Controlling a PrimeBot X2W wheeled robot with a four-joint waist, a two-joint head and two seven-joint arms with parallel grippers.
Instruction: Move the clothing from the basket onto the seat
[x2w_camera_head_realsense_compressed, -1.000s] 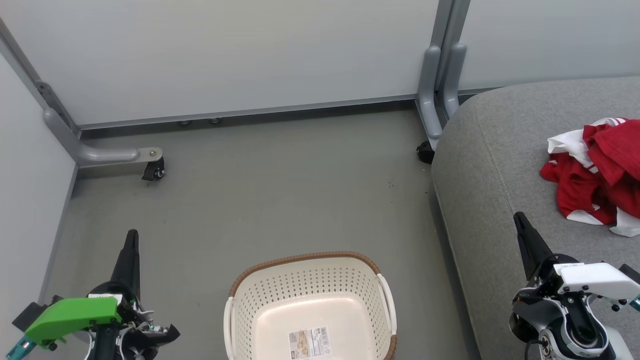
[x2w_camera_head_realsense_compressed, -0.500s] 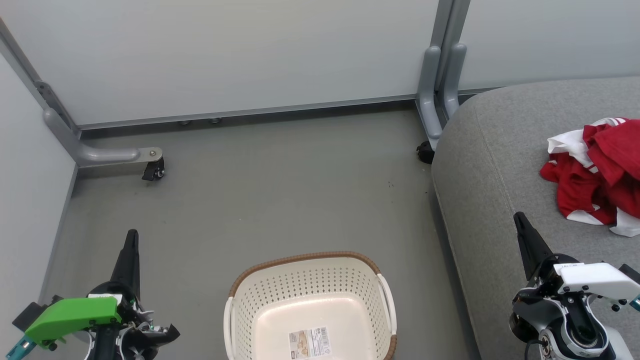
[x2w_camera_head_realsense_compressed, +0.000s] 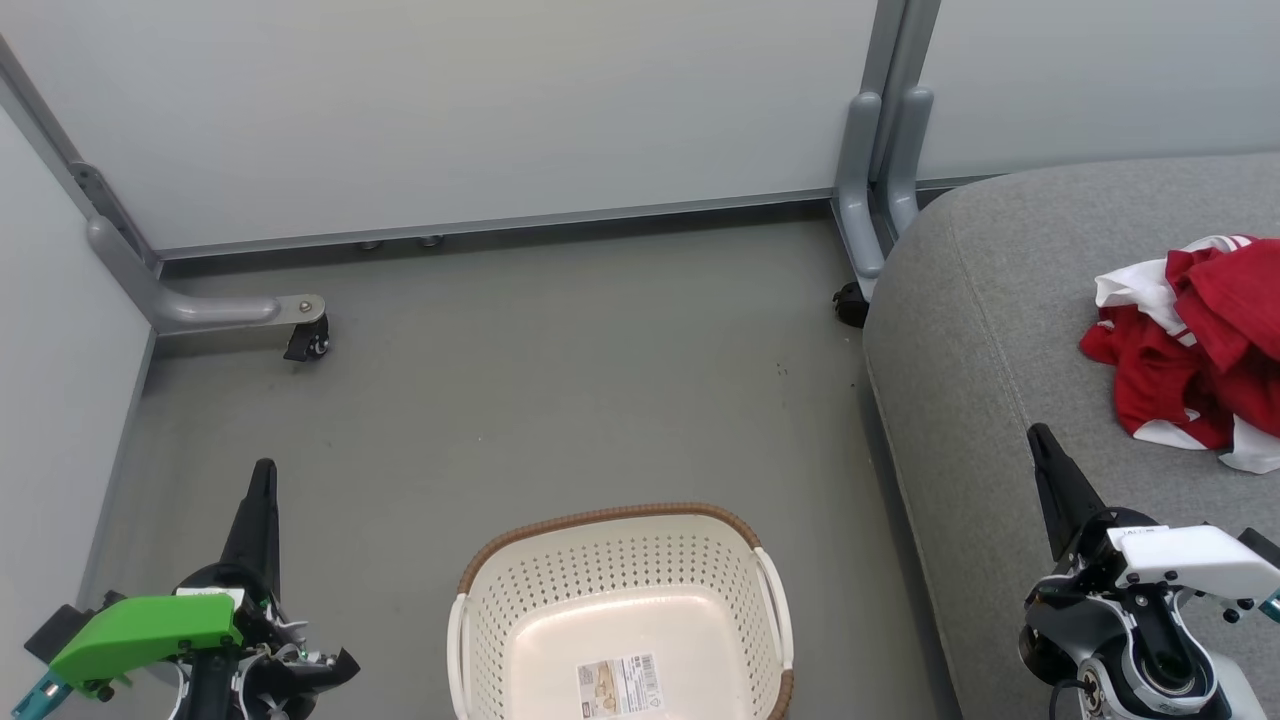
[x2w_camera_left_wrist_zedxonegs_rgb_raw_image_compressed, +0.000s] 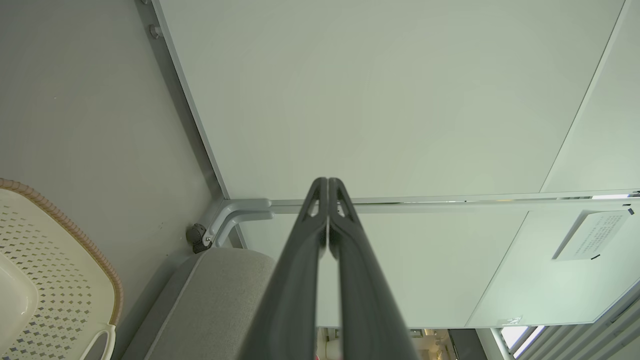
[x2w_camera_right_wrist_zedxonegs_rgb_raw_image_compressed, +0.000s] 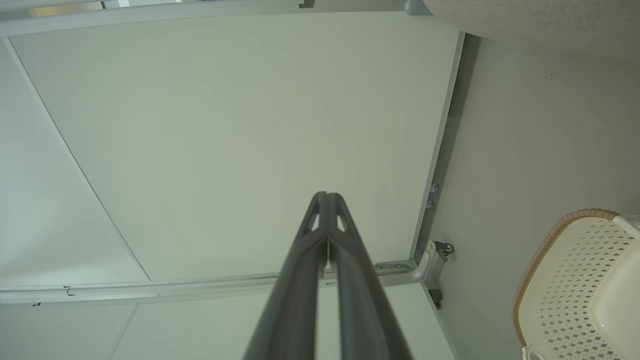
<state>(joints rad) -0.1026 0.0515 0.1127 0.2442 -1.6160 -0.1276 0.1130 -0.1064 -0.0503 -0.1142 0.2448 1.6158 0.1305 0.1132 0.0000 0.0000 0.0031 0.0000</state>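
The red clothing (x2w_camera_head_realsense_compressed: 1195, 345) with white trim lies crumpled on the grey seat (x2w_camera_head_realsense_compressed: 1000, 340) at the right edge of the head view. On the floor at bottom centre stands the cream basket (x2w_camera_head_realsense_compressed: 620, 610), holding nothing but a paper label (x2w_camera_head_realsense_compressed: 620, 685). My left gripper (x2w_camera_head_realsense_compressed: 263, 475) is shut and empty, left of the basket. Over the seat's front part my right gripper (x2w_camera_head_realsense_compressed: 1040, 437) is shut and empty, below and left of the clothing. In the left wrist view the left gripper (x2w_camera_left_wrist_zedxonegs_rgb_raw_image_compressed: 327, 181) has its fingers pressed together; the right gripper (x2w_camera_right_wrist_zedxonegs_rgb_raw_image_compressed: 326, 195) in the right wrist view does too.
Pale partition panels (x2w_camera_head_realsense_compressed: 450, 110) close off the back and the left side. Their grey feet with castors (x2w_camera_head_realsense_compressed: 305, 345) (x2w_camera_head_realsense_compressed: 850, 305) stand on the grey floor (x2w_camera_head_realsense_compressed: 560, 390). The basket's rim (x2w_camera_left_wrist_zedxonegs_rgb_raw_image_compressed: 70, 230) and the seat's corner (x2w_camera_left_wrist_zedxonegs_rgb_raw_image_compressed: 220, 290) appear in the left wrist view.
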